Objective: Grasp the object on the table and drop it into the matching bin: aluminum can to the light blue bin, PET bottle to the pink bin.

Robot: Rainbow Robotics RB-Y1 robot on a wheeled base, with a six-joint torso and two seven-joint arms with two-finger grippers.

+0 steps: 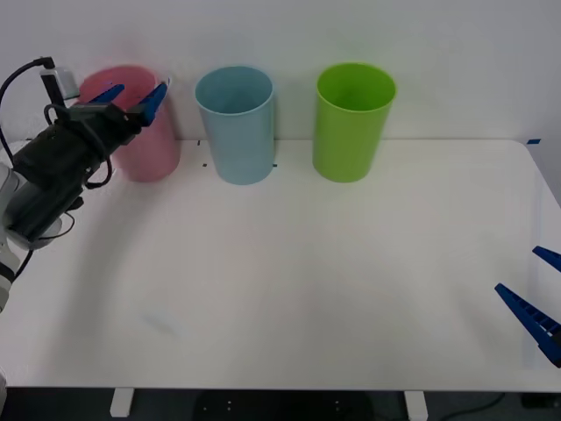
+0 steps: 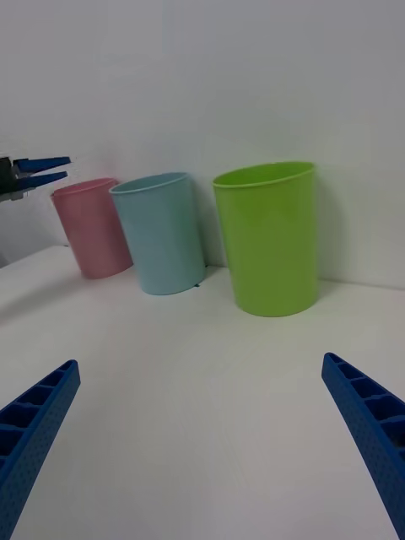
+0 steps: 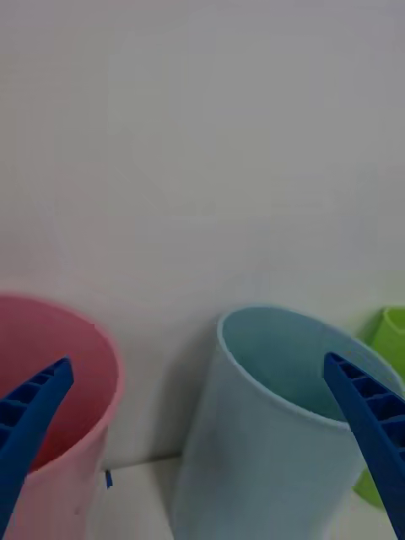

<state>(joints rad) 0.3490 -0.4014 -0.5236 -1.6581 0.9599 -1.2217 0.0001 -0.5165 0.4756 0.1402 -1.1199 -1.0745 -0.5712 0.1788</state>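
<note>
White wall behind, white bench (image 1: 289, 289) below; three bins stand in a row along the far edge of the bench.

Left hand (image 1: 130, 95) is raised at the far left, in front of the pink bin's rim, blue fingers spread with nothing between them. In the left wrist view the left hand (image 3: 202, 439) has one finger over the mouth of the pink bin (image 3: 51, 405) and the other over the mouth of the light blue bin (image 3: 278, 422); the gap between the fingers falls between the two bins. A sliver of the green bin (image 3: 386, 337) sits at the edge beyond the blue one.

Bin order from the robot's left: pink bin (image 1: 145, 140), light blue bin (image 1: 235, 127), green bin (image 1: 352, 123). All upright, close to one another but apart.

Right hand (image 1: 536, 294) is raised at the right edge of the bench, near the front, fingers spread and holding nothing. From its wrist the right hand (image 2: 198, 422) faces the row of bins across bare bench.

Aluminum can: cannot tell where it lies; what shows of the light blue bin's interior is plain blue wall.
</note>
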